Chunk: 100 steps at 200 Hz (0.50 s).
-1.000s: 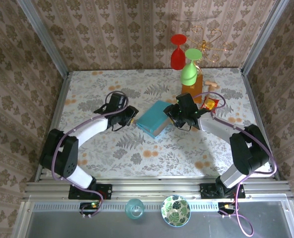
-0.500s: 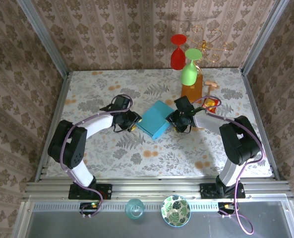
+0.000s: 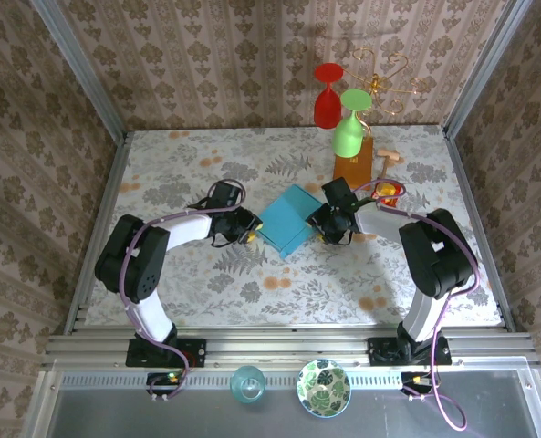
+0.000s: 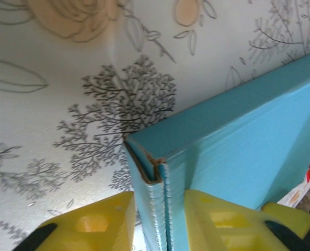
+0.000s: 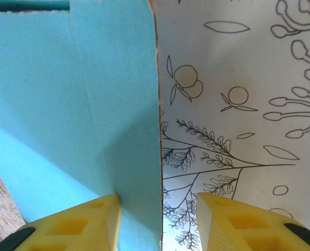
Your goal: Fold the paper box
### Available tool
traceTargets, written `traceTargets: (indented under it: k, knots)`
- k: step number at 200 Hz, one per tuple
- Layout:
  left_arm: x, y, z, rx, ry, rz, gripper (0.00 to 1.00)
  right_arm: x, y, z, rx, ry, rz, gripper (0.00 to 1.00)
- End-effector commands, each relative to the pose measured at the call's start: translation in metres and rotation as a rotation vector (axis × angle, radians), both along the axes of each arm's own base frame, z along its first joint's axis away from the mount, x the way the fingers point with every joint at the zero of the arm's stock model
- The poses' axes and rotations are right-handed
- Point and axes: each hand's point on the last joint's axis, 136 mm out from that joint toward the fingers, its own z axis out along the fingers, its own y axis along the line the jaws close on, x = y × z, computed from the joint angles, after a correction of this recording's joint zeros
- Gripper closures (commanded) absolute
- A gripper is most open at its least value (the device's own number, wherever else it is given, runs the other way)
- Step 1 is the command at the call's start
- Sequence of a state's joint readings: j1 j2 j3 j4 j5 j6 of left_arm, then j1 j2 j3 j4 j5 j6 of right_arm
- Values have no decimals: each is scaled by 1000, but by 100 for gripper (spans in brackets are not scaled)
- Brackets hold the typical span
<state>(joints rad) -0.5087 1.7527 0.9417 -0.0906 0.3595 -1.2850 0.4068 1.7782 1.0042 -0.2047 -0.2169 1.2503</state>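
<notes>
The paper box (image 3: 286, 219) is sky-blue and lies partly folded at the middle of the table. My left gripper (image 3: 249, 230) is at its left corner. In the left wrist view the box's doubled wall edge (image 4: 162, 198) stands between the yellow fingers (image 4: 92, 225), and the pads are still open around it. My right gripper (image 3: 322, 224) is at the box's right side. In the right wrist view a blue flap (image 5: 118, 104) runs between its jaws. The left fingertip (image 5: 76, 227) touches the flap, and bare table shows between the flap's edge and the right fingertip (image 5: 254, 222).
A brown-orange block (image 3: 353, 166) stands behind the right gripper, with a green glass (image 3: 350, 134), a red glass (image 3: 327, 93) and a gold wire rack (image 3: 386, 73) by it. A red-yellow packet (image 3: 389, 192) lies to its right. A bowl (image 3: 323, 388) and a cup (image 3: 247, 383) sit on the near ledge.
The left gripper has moved down onto the box's left corner and its jaws have narrowed. The box has turned and shifted a little. The right gripper has drawn in slightly.
</notes>
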Motion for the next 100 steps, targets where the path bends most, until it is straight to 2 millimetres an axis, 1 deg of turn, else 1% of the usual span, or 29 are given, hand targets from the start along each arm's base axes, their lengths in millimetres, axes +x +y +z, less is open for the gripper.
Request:
traceTargets:
  k: [1, 21, 47, 58, 63, 82, 100]
  knots:
    - [-15, 8, -26, 41, 62, -2, 75, -13, -4, -13, -12, 45, 11, 57]
    - [-17, 11, -26, 47, 59, -5, 82, -9, -9, 2, -26, -4, 34, 54]
    - [-17, 13, -20, 50, 43, -17, 82, -2, -15, 23, -34, -78, 80, 51]
    - [-16, 12, -13, 46, 28, -25, 79, 0, -18, 30, -41, -99, 108, 50]
    - [-15, 13, -10, 47, 23, -28, 76, 0, -19, 32, -47, -106, 120, 49]
    - [-15, 13, 12, 49, -14, -33, 64, 2, -25, 41, -49, -132, 149, 48]
    - [-17, 15, 30, 46, -38, -28, 58, 3, -29, 47, -39, -151, 161, 46]
